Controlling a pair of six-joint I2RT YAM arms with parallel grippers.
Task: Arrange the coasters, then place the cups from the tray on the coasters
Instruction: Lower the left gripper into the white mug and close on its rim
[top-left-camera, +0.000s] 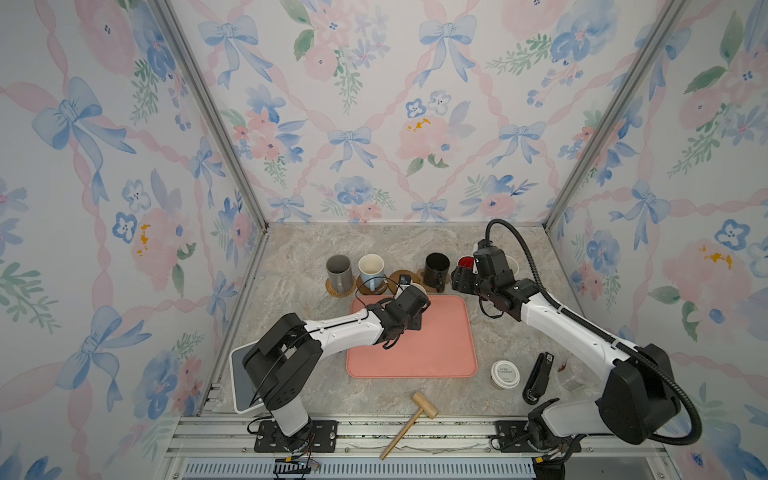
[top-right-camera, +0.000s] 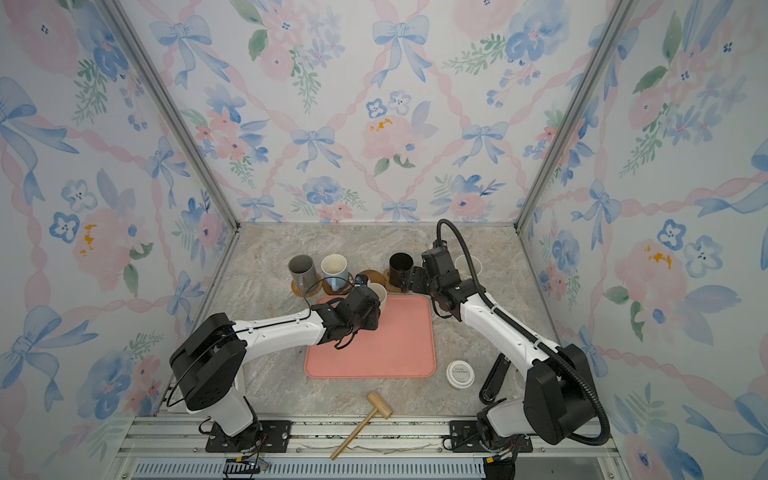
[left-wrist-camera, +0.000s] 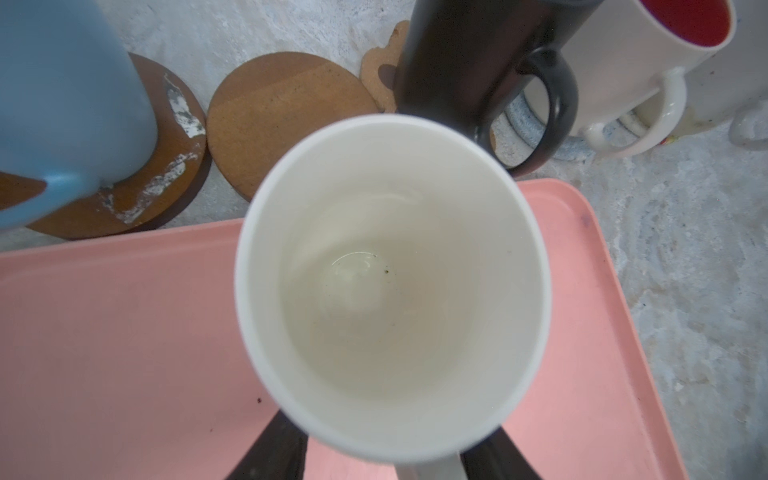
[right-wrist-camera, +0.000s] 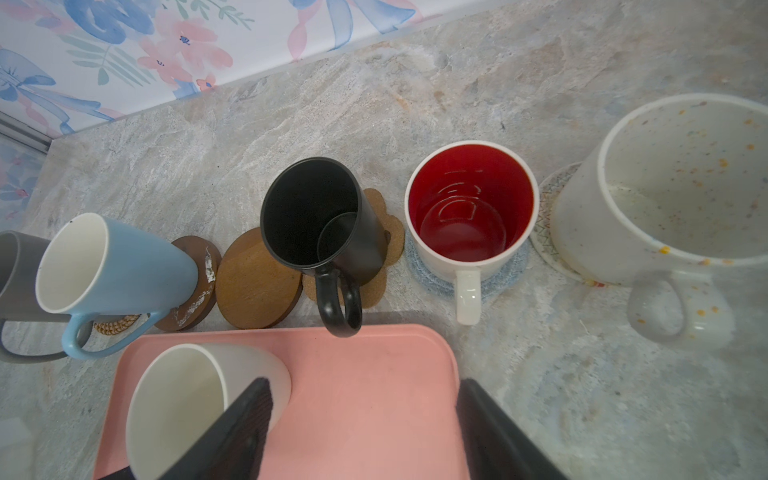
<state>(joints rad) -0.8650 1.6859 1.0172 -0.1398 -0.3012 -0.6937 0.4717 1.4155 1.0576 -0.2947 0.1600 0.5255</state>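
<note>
Jaws of the left gripper (left-wrist-camera: 386, 432) stand apart, astride the handle of the cream mug (left-wrist-camera: 390, 286), the last cup on the tray (left-wrist-camera: 124, 332); that handle looks the surest hold; wooden coaster (left-wrist-camera: 286, 116) lies bare just beyond; right gripper (right-wrist-camera: 363, 384) hangs parted, empty, keeping clear.

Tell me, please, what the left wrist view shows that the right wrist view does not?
Only the left wrist view: the cream mug's inner floor, and the left gripper flanking its handle. Only the right wrist view: the grey mug, the rattan coaster, the wallpapered wall. Both: the cream mug on the pink tray, the bare wooden coaster, the black mug.
</note>
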